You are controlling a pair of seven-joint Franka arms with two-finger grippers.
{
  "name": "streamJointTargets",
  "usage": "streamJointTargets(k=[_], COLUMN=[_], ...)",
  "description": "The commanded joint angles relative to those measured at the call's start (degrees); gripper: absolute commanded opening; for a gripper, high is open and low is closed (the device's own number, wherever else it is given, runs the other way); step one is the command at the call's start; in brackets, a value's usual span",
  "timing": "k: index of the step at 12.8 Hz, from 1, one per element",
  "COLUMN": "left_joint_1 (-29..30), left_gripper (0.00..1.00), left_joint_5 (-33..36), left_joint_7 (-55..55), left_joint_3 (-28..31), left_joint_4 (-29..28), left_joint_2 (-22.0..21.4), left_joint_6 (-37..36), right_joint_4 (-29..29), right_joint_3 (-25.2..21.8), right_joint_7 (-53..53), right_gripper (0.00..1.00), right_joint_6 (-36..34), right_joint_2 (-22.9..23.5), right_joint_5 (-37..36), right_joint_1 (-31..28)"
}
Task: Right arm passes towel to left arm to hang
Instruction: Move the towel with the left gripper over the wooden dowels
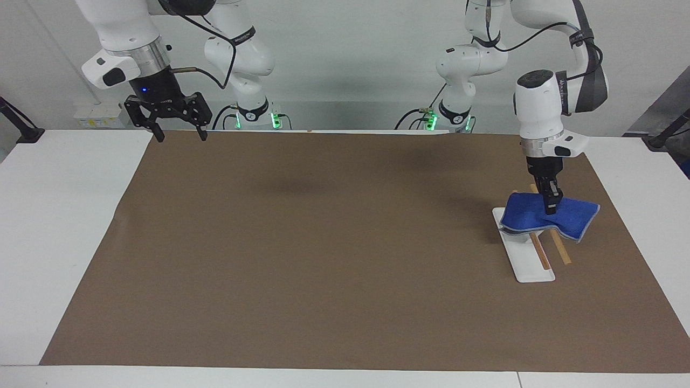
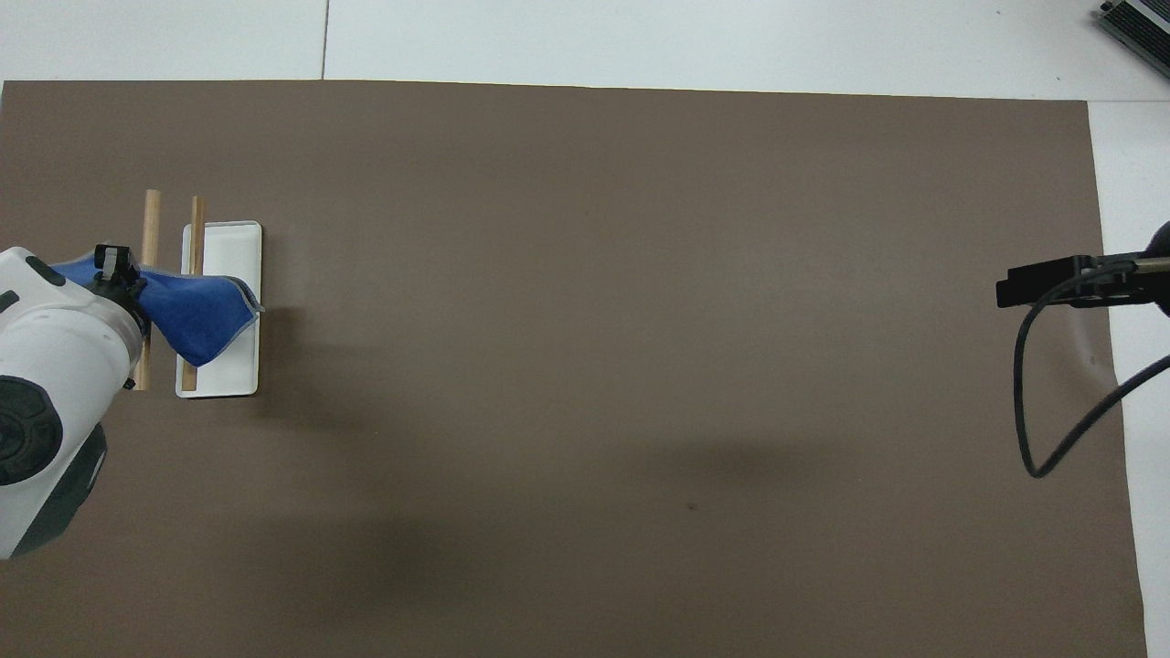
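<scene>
The royal-blue towel (image 1: 539,218) lies draped across the two wooden rails (image 1: 560,250) of a low rack with a white base (image 1: 531,269), at the left arm's end of the table. My left gripper (image 1: 550,207) points down over the rails and is shut on the towel's middle. In the overhead view the towel (image 2: 196,311) spans both rails (image 2: 151,219) and part of the base (image 2: 233,366), with the left gripper (image 2: 114,274) partly under its own wrist. My right gripper (image 1: 180,136) is open and empty, up over the mat's side edge at the right arm's end (image 2: 1042,283).
A brown mat (image 1: 345,242) covers most of the white table (image 1: 64,226). A black cable (image 2: 1051,411) hangs from the right arm's wrist. Black clamp arms (image 1: 19,126) stand at both table ends near the robots.
</scene>
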Motion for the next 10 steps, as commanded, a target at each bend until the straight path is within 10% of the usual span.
streamJointTargets(k=[1,2,3,10], left_joint_1=[0.9,1.0,1.2,1.7], left_gripper=[0.36,0.66,0.75,0.80], left_joint_5=[1.5,1.5,1.5,1.5], left_joint_7=[-2.5,-3.0,-3.3,-3.1], left_joint_3=[-0.5,-0.4,-0.4,-0.4], left_joint_4=[-2.4,-2.3,-2.2,-1.5], left_joint_2=[-2.3,-2.3,-2.3,-2.1], left_joint_6=[-0.2,-0.8,-1.5,-2.1], right_joint_4=[-1.8,-1.8,-1.7,-1.7], right_joint_3=[0.2,0.3,0.3,0.1], right_joint_7=[0.7,0.7,0.5,0.4], right_gripper=[1.00,1.00,1.00,1.00], right_joint_6=[1.2,1.2,1.2,-0.2], right_joint_2=[-1.6,-1.6,-1.7,-1.8], right_joint_5=[1.2,1.2,1.2,1.2], right_joint_1=[-0.4,-0.4,-0.4,-0.5])
